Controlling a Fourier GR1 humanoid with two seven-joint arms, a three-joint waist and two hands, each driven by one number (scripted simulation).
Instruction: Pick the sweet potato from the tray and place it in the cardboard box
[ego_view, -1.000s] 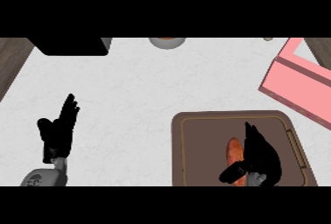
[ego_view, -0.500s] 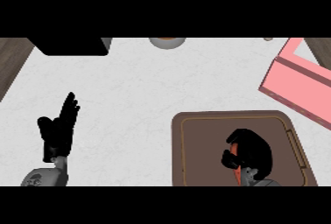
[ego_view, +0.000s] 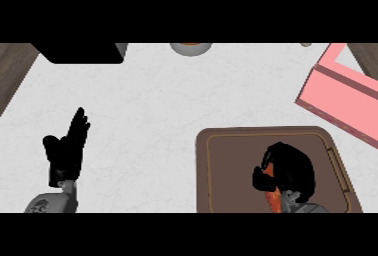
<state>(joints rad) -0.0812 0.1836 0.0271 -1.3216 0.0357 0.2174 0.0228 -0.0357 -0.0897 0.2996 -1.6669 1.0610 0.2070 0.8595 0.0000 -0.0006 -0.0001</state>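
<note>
An orange sweet potato lies on the brown tray at the lower right, mostly hidden under my right hand, whose fingers and thumb curl round it. Only small orange patches show below and beside the hand. The pink cardboard box stands at the upper right, beyond the tray's far corner. My left hand rests open at the lower left, fingers straight and pointing up, away from the tray.
A black appliance sits at the back left. A small grey round object stands at the back middle. White counter lies between the tray and my left hand.
My right hand has curled down over the sweet potato, covering most of it. The left hand has stayed in place.
</note>
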